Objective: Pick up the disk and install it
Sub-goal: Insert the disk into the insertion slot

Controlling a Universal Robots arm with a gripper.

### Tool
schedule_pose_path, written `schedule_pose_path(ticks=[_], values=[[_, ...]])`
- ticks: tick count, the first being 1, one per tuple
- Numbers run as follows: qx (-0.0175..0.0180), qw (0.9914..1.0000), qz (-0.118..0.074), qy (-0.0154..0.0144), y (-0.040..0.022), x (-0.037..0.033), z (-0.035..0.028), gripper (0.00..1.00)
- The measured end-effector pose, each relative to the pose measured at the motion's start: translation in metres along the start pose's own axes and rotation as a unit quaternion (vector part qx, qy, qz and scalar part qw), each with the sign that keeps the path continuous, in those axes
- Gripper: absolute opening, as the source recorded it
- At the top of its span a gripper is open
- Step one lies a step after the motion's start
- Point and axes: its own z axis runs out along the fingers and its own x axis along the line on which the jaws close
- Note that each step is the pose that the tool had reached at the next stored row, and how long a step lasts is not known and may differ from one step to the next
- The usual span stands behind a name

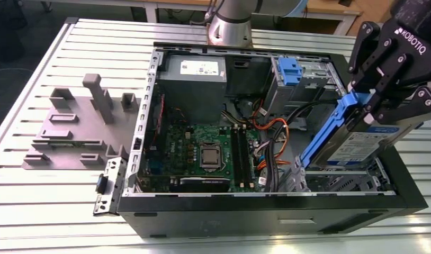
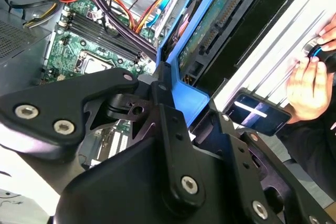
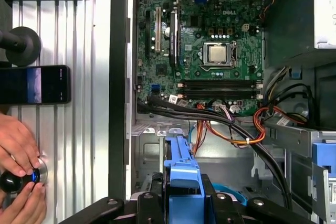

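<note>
The disk (image 1: 357, 145) is a silver drive with a white-and-blue label in a blue carrier frame. It hangs tilted, one end up, over the drive cage (image 1: 342, 182) at the front corner of the open computer case (image 1: 236, 217) on the exterior view's right. My gripper (image 1: 367, 106) is shut on the upper end of the blue frame. In the second wrist view the disk (image 2: 210, 30) shows its green circuit board, with the black fingers (image 2: 168, 114) clamped on the frame. The first wrist view has the blue frame (image 3: 184, 171) above the cage.
Inside the case lie the motherboard (image 1: 201, 153), orange and black cables (image 1: 272, 127), a grey power supply (image 1: 194, 74) and a blue tab (image 1: 289, 71). A grey fixture block (image 1: 74, 127) stands on the exterior view's left. A person's hands (image 3: 18, 145) and a phone (image 3: 34, 84) are beside the case.
</note>
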Motion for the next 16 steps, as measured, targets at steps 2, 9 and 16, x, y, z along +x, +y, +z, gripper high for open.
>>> schedule_pose_path(ticks=[2, 9, 16], values=[[0.0, 1.0, 0.0, 0.0001, -0.0001, 0.0004, 0.0022, 0.36], [0.0, 1.0, 0.0, 0.0001, -0.0002, 0.0006, 0.0028, 0.36], [0.0013, 1.0, 0.0, 0.0, -0.0004, 0.0004, 0.0076, 0.44]])
